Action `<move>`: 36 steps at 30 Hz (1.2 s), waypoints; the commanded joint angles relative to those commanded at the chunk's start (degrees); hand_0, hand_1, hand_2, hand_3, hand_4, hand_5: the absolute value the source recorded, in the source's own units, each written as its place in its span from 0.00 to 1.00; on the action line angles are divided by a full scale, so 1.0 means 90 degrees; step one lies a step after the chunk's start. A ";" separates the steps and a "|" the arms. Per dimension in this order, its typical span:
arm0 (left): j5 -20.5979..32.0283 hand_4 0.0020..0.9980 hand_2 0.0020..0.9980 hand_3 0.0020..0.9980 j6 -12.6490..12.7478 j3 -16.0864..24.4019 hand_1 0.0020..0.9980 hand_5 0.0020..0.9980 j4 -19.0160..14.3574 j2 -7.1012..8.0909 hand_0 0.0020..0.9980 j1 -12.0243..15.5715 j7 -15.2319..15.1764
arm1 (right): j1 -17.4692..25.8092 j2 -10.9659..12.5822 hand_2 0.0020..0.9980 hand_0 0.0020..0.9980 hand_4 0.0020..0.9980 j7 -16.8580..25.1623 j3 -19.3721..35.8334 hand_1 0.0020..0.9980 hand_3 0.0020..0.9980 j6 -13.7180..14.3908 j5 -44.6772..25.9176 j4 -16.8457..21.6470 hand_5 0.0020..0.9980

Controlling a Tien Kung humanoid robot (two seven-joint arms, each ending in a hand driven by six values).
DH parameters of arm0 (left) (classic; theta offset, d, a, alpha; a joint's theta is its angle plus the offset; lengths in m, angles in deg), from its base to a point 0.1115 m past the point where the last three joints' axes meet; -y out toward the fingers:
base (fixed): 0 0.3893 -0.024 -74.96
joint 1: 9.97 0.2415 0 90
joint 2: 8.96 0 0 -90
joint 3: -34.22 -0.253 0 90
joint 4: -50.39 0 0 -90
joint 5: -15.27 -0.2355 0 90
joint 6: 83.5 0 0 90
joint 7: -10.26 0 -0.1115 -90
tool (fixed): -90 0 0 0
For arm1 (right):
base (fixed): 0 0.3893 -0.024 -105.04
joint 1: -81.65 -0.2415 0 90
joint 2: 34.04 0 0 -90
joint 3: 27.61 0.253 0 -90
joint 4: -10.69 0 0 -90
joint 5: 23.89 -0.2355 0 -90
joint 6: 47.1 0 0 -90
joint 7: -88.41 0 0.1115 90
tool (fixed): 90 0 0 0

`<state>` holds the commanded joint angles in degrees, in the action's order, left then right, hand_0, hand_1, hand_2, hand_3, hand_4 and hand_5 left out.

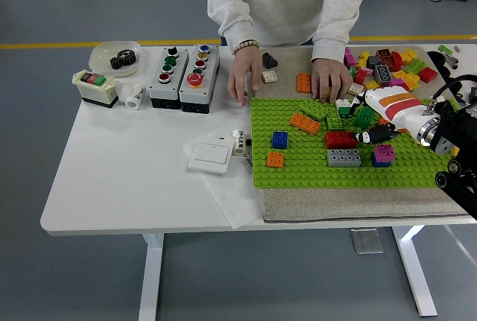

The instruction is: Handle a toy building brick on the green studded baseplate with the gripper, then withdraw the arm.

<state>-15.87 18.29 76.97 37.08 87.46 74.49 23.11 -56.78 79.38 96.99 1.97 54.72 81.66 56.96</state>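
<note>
from my station i see the right hand reaching in from the right edge over the green studded baseplate, its white-and-orange shell above the plate's upper right part. its black fingers point left toward the red brick, with the tips just beside it; i cannot tell whether they are closed on anything or only curled. the grey brick sits on the plate just below the red one, and a magenta-topped brick stands to its right. further left on the plate are a blue brick, a small orange brick and a longer orange brick. the plate lies on a beige mat. a person at the far side rests one hand by the plate's top edge and the other hand at its upper left corner. loose bricks are heaped behind
</note>
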 joint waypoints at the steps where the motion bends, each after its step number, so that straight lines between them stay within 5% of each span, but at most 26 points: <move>1: -0.0002 0.80 0.84 0.74 0.0001 0.0001 0.85 0.67 0.0000 0.0002 0.80 -0.0001 -0.0001 | -0.0018 -0.0013 0.70 0.68 0.85 -0.0036 -0.0010 0.65 0.59 -0.0033 -0.0013 0.0023 0.28; 20: 0.0069 0.80 0.84 0.74 0.0031 -0.0041 0.85 0.67 0.0001 0.0018 0.80 -0.0047 -0.0031 | -0.0282 -0.0228 0.69 0.67 0.87 -0.0445 -0.0492 0.65 0.60 -0.0605 0.0187 0.0241 0.27; 36: 0.0066 0.80 0.84 0.73 0.0035 -0.0040 0.85 0.67 -0.0003 0.0025 0.80 -0.0058 -0.0025 | -0.0278 -0.0307 0.66 0.65 0.87 -0.0570 -0.0624 0.63 0.60 -0.0784 0.0277 0.0042 0.27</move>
<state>-15.28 18.61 76.61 37.04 87.68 73.97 22.88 -59.28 76.61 91.86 -3.64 47.66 84.15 57.34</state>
